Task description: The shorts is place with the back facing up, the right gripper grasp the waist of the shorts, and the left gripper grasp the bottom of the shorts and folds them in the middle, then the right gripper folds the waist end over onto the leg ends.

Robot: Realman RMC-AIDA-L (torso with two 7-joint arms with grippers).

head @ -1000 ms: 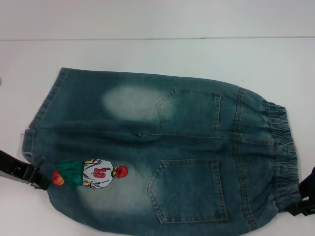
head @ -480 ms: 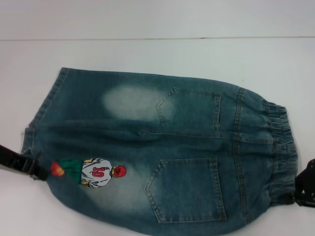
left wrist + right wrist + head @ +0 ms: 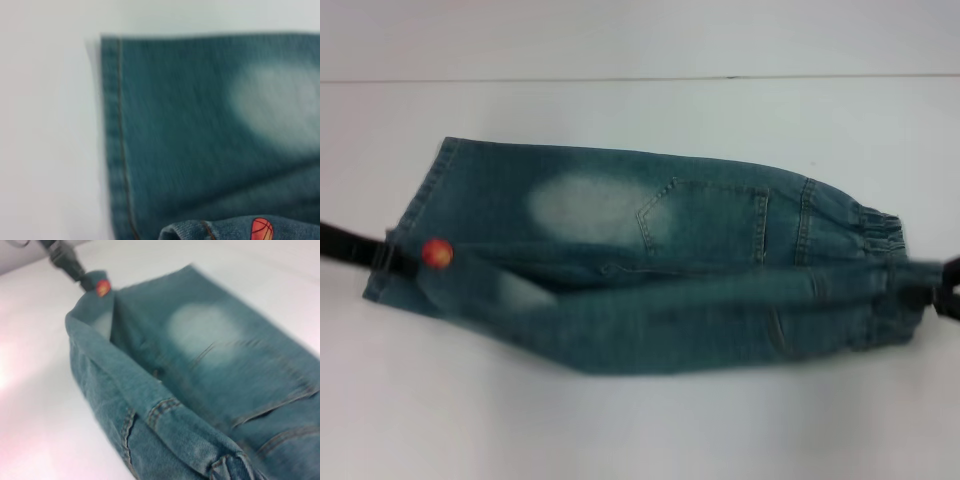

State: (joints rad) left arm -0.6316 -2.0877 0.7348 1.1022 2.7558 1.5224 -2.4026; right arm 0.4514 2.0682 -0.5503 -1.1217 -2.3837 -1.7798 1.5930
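I see bare white worktop [image 3: 640, 430] all around the shorts [image 3: 650, 250], mid-frame, near half lifted. Left end effector [image 3: 405, 256] clenched on the bottom hem, mid-left; right end effector [image 3: 932, 285] clenched on the waist [image 3: 880, 225], mid-right.

White table surface [image 3: 640, 420], smooth, matte, evenly lit with soft diffuse light. Thin dark seam [image 3: 620, 79] running straight across far edge of table. Beyond seam, plain pale grey-white wall [image 3: 640, 35].

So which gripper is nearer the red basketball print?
Left. The left gripper holds the hem right beside the basketball print; the right gripper grips the waist end, across the shorts.
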